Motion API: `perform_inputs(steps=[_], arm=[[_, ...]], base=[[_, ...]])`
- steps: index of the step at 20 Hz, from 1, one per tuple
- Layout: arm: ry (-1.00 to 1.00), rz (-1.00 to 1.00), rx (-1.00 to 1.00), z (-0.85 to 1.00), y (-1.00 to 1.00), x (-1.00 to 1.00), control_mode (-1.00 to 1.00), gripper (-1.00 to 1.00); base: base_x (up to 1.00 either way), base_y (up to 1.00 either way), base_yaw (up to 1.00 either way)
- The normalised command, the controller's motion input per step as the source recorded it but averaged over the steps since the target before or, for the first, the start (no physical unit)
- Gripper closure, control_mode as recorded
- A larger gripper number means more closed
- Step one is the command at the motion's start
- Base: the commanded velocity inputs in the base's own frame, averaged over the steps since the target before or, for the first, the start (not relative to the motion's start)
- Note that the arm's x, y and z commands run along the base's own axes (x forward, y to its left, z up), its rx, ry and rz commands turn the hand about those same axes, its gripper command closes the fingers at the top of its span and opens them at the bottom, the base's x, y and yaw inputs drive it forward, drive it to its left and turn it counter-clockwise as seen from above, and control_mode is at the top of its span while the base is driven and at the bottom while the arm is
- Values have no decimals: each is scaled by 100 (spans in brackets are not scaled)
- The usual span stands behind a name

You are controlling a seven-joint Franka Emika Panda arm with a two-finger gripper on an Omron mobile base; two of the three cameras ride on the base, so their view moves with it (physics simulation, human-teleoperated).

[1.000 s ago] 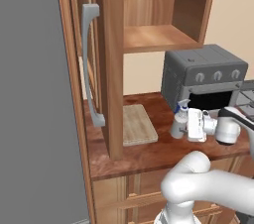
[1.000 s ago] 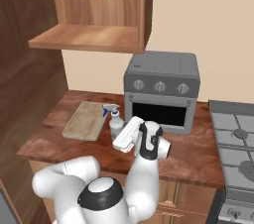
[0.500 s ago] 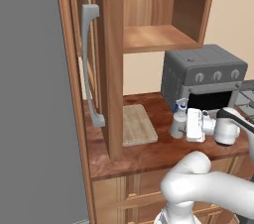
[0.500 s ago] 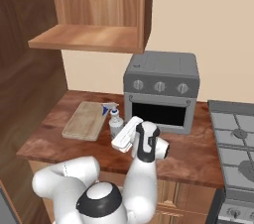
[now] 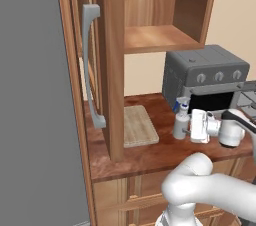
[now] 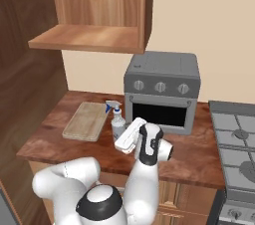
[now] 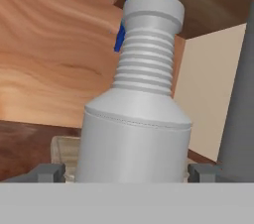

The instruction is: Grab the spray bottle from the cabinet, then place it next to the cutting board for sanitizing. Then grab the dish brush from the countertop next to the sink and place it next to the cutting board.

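- Spray bottle (image 6: 117, 122): upright on the countertop (image 6: 50, 137), just right of the cutting board (image 6: 85, 120), before the toaster oven (image 6: 162, 89).
- Gripper (image 6: 121, 134): jaws flank the bottle's grey body; they stand open and do not clamp it.

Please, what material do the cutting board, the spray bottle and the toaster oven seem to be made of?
The cutting board looks like pale unfinished wood: faint grain, matte. The spray bottle seems plastic: smooth grey body, ribbed white neck, blue nozzle. The toaster oven looks like grey metal with a dull finish and a dark, perhaps glass, door; the rendering leaves this open.
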Motion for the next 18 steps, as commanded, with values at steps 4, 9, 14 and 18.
perform_inputs(steps=[4, 9, 14, 18], arm=[[0, 0, 2, 0, -31, 0, -100, -100], [0, 0, 3, 0, -37, 0, -100, -100], [0, 0, 2, 0, -25, -2, -100, -100], [0, -6, 1, 16, -15, -30, -100, -100]], base=[[0, 0, 0], [0, 0, 0], [0, 0, 0], [0, 0, 0]])
